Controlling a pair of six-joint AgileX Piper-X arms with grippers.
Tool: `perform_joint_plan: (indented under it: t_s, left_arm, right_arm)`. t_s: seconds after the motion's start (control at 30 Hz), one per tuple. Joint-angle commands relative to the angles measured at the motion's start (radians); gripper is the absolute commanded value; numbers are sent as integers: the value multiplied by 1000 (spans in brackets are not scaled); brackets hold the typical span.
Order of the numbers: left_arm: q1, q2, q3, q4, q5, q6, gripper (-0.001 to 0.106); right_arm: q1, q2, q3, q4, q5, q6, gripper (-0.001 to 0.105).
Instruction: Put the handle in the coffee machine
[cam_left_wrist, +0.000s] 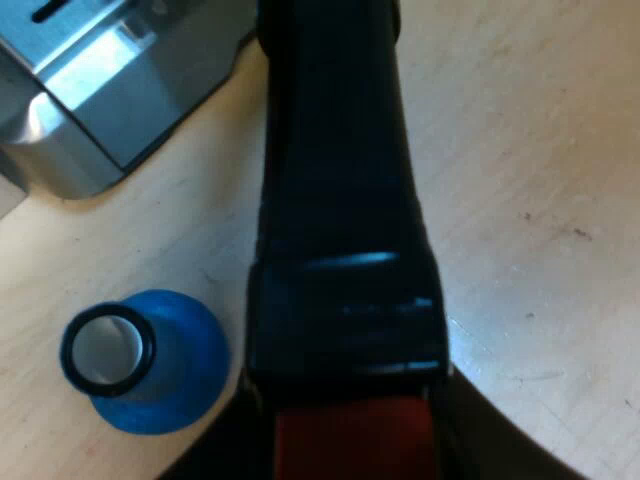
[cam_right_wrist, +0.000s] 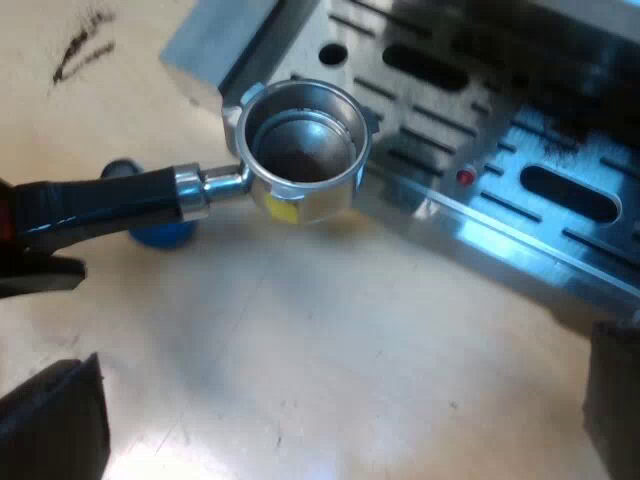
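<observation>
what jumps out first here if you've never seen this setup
The metal holder, its round basket facing the camera, hangs by the slotted base of the espresso machine. Its dark handle, ending in red, is gripped in the left pincer, and a blue tamper stands on the table close beside it.

Cool, bright light falls unevenly on the pale table (cam_left_wrist: 540, 150), and thin bluish glints streak the glossy black handle (cam_left_wrist: 340, 200). The blue tamper (cam_left_wrist: 150, 365) throws hardly any shadow. The holder (cam_right_wrist: 310, 195) lays a soft, wide shadow on the wood beneath it, and the machine's slotted metal tray (cam_right_wrist: 470, 215) flares with hard white glare along its edge.
</observation>
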Motion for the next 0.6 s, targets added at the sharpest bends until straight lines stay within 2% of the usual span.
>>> perform_joint_plan:
  t_s: [0.03,0.17,0.33,0.47,0.6]
  left_arm:
    - [31,-12,-19,-43,30,8,0]
    - [70,-12,-19,-78,87,6,0]
    - [94,-12,-19,-89,101,16,0]
    - [91,-12,-19,-92,113,16,0]
    - [91,-12,-19,-92,113,16,0]
  right_arm:
    - [52,-8,31,-61,87,37,98]
    - [146,-8,121,-182,175,67,98]
    - [238,-8,256,-367,306,76,98]
    - [252,-8,349,-494,316,76,98]
    - [252,-6,391,-505,316,76,98]
